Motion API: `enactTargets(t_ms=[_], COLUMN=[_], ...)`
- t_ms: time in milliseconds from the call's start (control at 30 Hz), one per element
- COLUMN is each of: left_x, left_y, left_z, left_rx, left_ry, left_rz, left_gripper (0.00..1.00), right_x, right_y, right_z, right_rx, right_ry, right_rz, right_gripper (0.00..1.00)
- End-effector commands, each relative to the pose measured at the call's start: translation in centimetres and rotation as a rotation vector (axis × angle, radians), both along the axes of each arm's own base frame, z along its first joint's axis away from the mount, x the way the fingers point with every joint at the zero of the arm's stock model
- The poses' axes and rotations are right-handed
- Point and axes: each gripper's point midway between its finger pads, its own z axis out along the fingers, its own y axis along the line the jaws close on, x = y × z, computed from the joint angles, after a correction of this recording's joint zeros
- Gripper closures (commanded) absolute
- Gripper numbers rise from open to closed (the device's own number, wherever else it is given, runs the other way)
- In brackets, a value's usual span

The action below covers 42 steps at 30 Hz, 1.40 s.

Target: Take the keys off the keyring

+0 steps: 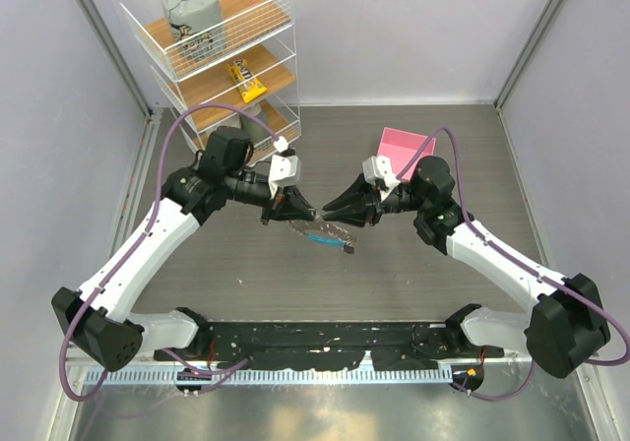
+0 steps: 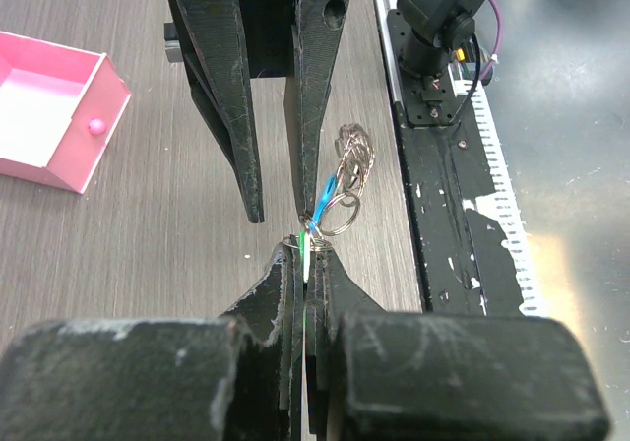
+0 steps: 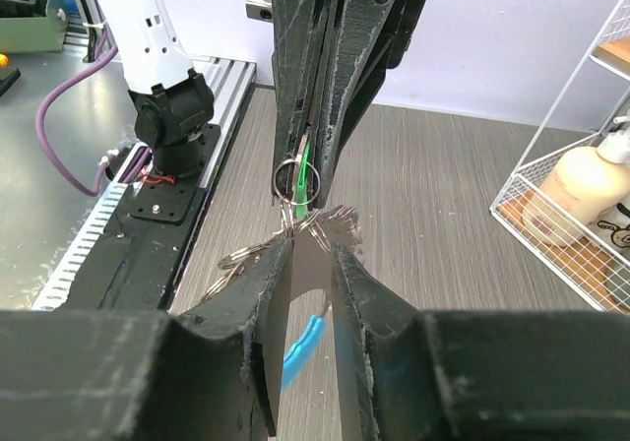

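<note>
Left gripper: jaws fully closed on the key. Only a sliver of its green head shows between the fingers, and the blade is hidden.

Right gripper: jaws part-way apart, with table showing through the gap in the left wrist view. Its tips sit against the keyring; I cannot tell whether either finger pinches it.

The keyring is strung between the two gripper tips, to the near-left of the pink box and well apart from it. The blue strip dangles beneath, blurred. The chain loops overlap, so the key count is unreadable.

There is bare table on the near side of the box, around both grippers. The wire shelf stands far to the left of the box.
</note>
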Motion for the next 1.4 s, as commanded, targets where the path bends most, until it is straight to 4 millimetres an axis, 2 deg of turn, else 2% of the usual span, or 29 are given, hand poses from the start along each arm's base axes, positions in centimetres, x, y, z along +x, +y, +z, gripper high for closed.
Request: enactTargets(t_ms=[0, 433, 967, 1133, 1367], left_x=[0.2, 1.0, 0.9, 0.3, -0.2], left_y=[-0.3, 0.0, 0.1, -0.1, -0.2], left_z=[2.4, 2.5, 2.7, 2.6, 2.8], left_rx=[-0.064, -0.053, -0.056, -0.067, -0.081], left_ry=[-0.104, -0.127, -0.134, -0.115, -0.116], left_rz=[-0.010, 0.041, 0.046, 0.015, -0.016], left_gripper=[1.00, 1.00, 1.00, 1.00, 1.00], right_x=[-1.2, -1.1, -0.9, -0.8, 0.3], right_y=[0.4, 0.8, 1.3, 1.3, 1.6], right_z=[0.9, -0.5, -1.4, -0.9, 0.2], right_rx=[0.021, -0.023, -0.063, -0.054, -0.040], right_ry=[-0.038, -0.014, -0.022, -0.032, -0.034], right_rz=[0.055, 0.066, 0.056, 0.049, 0.007], right_gripper=[0.71, 0.69, 0.64, 0.64, 0.65])
